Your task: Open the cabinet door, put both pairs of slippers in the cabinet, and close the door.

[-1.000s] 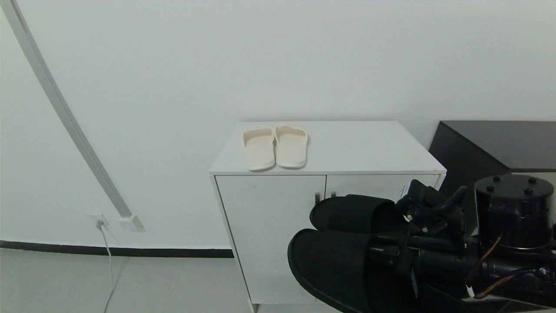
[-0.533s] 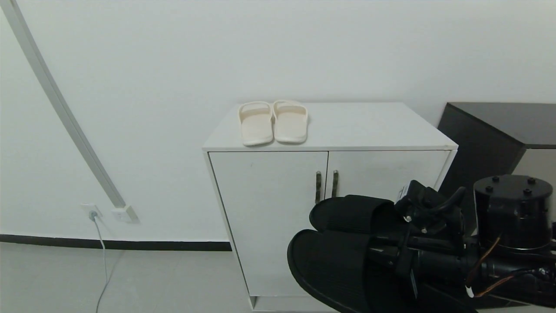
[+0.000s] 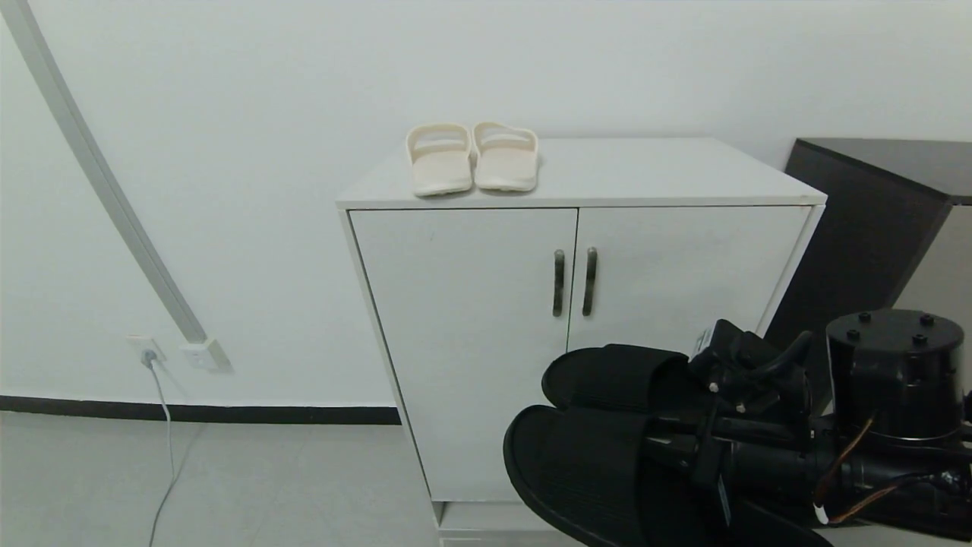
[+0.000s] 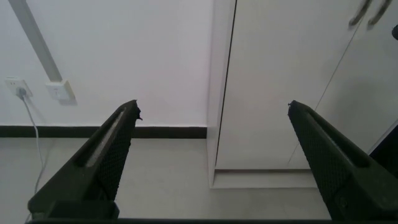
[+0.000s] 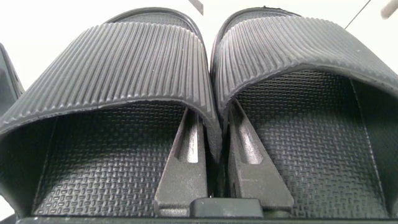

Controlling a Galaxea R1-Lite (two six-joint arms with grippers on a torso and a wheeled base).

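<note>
Now ribbed black slippers [image 5: 124,68], right claw [image 5: 213,127] tight on both; left claw [image 4: 212,107] apart

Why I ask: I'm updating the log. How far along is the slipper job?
Done: nothing is stowed, but the black slippers are picked up. In hand: the right gripper is shut on that pair in front of the cabinet. Left: both doors are shut, the cream slippers lie on its top, and the left gripper hangs open and empty.
</note>
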